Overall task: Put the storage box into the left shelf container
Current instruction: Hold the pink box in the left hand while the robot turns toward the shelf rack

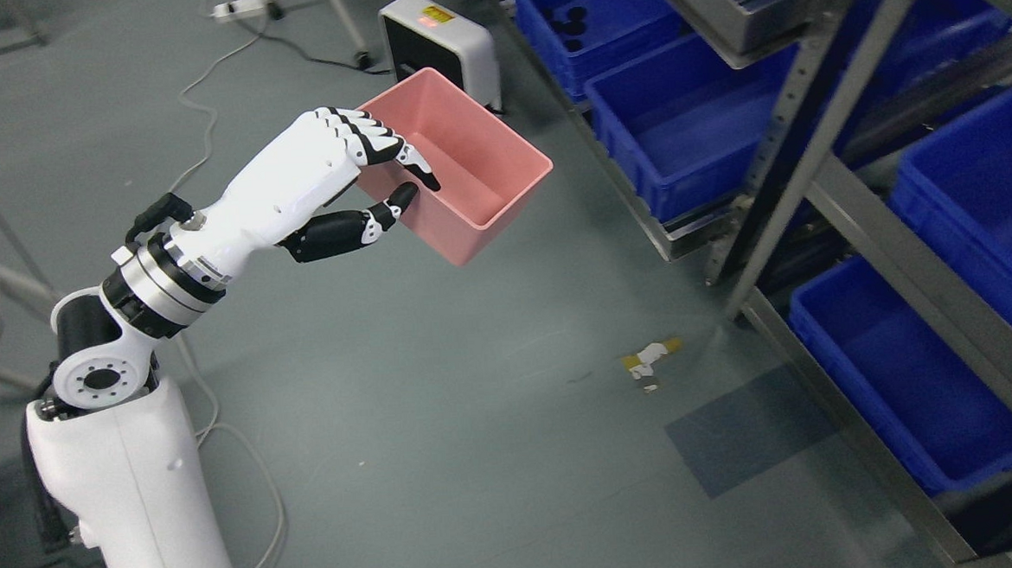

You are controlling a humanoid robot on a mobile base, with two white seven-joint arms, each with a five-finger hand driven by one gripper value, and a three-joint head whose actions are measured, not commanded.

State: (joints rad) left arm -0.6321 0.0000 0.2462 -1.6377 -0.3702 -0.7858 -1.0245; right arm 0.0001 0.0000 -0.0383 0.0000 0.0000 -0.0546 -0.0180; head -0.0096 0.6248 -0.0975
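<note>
Gripped by the left hand (362, 183) at its near-left wall, the pink storage box (465, 169) is held in the air above the floor, fingers (377, 143) hooked over the rim and the thumb pressed on the outside. Most of the box extends right of the hand, tilted, well apart from the blue shelf containers (680, 128) to the right. A slip is judged possible, since only one wall is pinched. The rim could also be caught on the shelf upright (810, 138) during approach.
</note>
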